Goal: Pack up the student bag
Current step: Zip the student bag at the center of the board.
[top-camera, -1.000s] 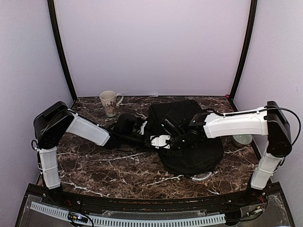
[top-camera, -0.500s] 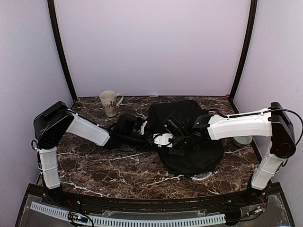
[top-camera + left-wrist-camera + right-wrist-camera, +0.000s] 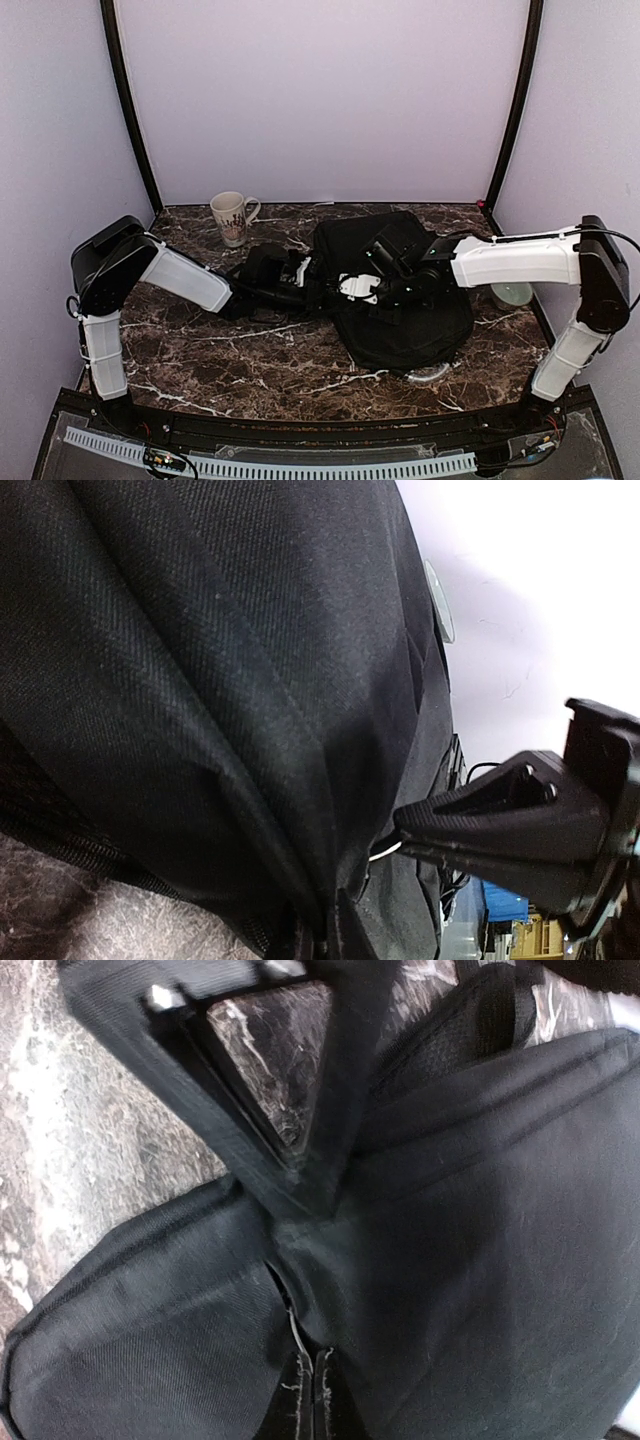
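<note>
The mug (image 3: 230, 217) is standing at the table's (image 3: 240, 350) 11 o'clock corner, well apart from everything else.

The left pincer (image 3: 322, 293) is reaching in from 9 o'clock and lying low over the table. It is clenching a gathered fold of the student bag (image 3: 410, 320) at the bag's 9 o'clock edge. In the left wrist view, the black cloth is bunching down into the closed tips.

The student bag is lying flat on the table, right of centre. It is stretching from the middle toward 3 o'clock. Its grey loop (image 3: 430, 375) is showing at its 6 o'clock edge.

The right pincer (image 3: 340, 294) is coming in from 3 o'clock across the top of the bag. It is touching the bag's top just inward of the 9 o'clock edge, a little to the right of the left pincer. In the right wrist view, its fingers (image 3: 297, 1405) are pressing flat together, with their tips against the black cloth. Whether they are catching any cloth cannot be told.

A pale round object (image 3: 512, 295) is sitting at the bag's 3 o'clock side, partly hidden by the right arm.
</note>
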Controlling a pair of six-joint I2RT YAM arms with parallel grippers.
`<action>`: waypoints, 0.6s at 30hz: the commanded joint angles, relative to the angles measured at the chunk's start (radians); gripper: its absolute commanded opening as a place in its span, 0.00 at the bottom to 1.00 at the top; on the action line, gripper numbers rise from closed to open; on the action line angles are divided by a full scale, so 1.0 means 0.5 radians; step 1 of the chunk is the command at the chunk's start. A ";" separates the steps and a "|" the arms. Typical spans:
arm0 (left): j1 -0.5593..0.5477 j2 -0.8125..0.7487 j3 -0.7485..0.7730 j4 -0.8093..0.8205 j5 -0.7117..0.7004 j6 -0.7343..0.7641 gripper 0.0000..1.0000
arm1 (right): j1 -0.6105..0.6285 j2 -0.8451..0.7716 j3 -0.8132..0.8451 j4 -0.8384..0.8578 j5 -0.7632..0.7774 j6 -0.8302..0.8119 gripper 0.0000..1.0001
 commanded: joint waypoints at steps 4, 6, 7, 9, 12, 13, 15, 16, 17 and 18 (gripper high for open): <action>0.018 -0.059 -0.087 0.007 0.054 0.026 0.00 | -0.276 -0.129 -0.075 -0.120 -0.124 0.122 0.00; 0.018 -0.049 -0.080 0.013 0.059 0.023 0.00 | -0.279 -0.127 -0.100 -0.100 -0.111 0.111 0.00; 0.018 -0.047 -0.076 0.013 0.059 0.023 0.00 | -0.281 -0.127 -0.110 -0.090 -0.095 0.100 0.00; 0.021 -0.046 -0.077 0.011 0.061 0.026 0.00 | -0.282 -0.128 -0.150 -0.053 -0.040 0.068 0.00; 0.021 -0.057 -0.091 0.018 0.064 0.027 0.00 | -0.281 -0.236 -0.241 0.019 0.051 -0.020 0.00; 0.021 -0.058 -0.099 0.025 0.072 0.023 0.00 | -0.284 -0.268 -0.273 0.045 0.064 -0.054 0.00; 0.019 -0.058 -0.111 0.040 0.073 0.021 0.00 | -0.284 -0.310 -0.315 0.066 0.051 -0.082 0.07; 0.021 -0.056 -0.118 0.044 0.071 0.018 0.03 | -0.286 -0.327 -0.319 0.058 0.028 -0.066 0.14; 0.021 -0.055 -0.123 0.046 0.075 0.017 0.07 | -0.291 -0.343 -0.315 0.038 -0.022 -0.040 0.20; 0.021 -0.059 -0.127 0.049 0.087 0.019 0.12 | -0.299 -0.354 -0.304 0.002 -0.085 -0.011 0.25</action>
